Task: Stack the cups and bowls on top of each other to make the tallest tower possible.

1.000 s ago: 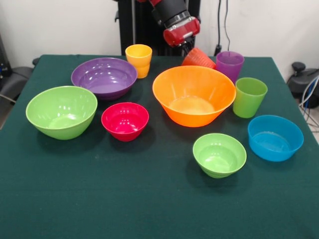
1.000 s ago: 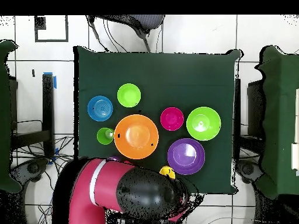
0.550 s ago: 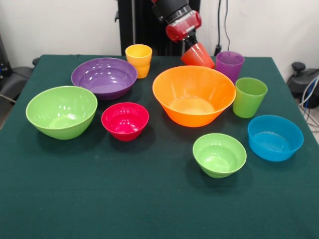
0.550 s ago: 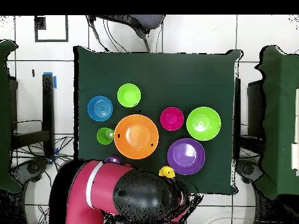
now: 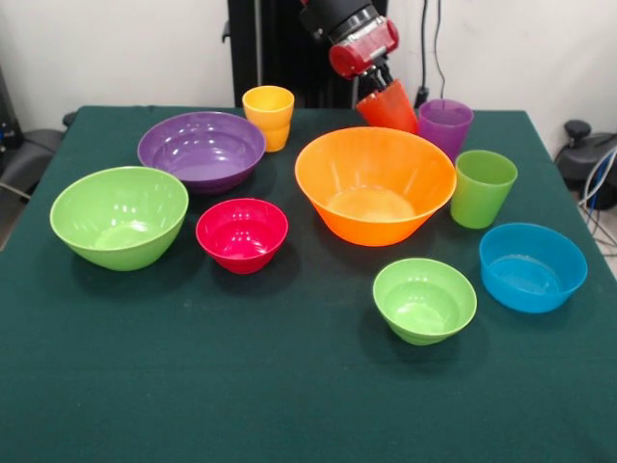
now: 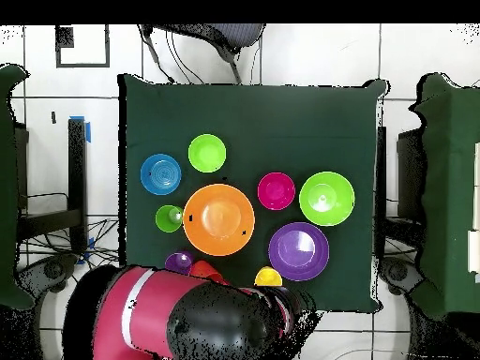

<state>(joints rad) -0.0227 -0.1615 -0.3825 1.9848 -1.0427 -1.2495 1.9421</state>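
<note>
My gripper (image 5: 378, 81) hangs at the back of the table, shut on a red-orange cup (image 5: 388, 107) that it holds tilted above the cloth, just behind the big orange bowl (image 5: 375, 185). A purple cup (image 5: 443, 125), a green cup (image 5: 482, 187) and a yellow cup (image 5: 269, 116) stand upright. The purple bowl (image 5: 201, 149), big green bowl (image 5: 120, 216), magenta bowl (image 5: 242, 233), small green bowl (image 5: 424, 300) and blue bowl (image 5: 532, 266) sit apart, none stacked. From overhead the arm hides the gripper; the red-orange cup (image 6: 206, 270) peeks out beside the purple cup (image 6: 178, 261).
The green tablecloth (image 5: 241, 386) has open room across its front half. Dark chairs and cables (image 5: 593, 154) stand off the table's sides. In the overhead view the arm's bulk (image 6: 187, 323) covers the table's edge by the robot.
The gripper has risen and shifted slightly right, carrying the red-orange cup higher behind the orange bowl. From overhead the arm has drawn back, uncovering the purple and red-orange cups.
</note>
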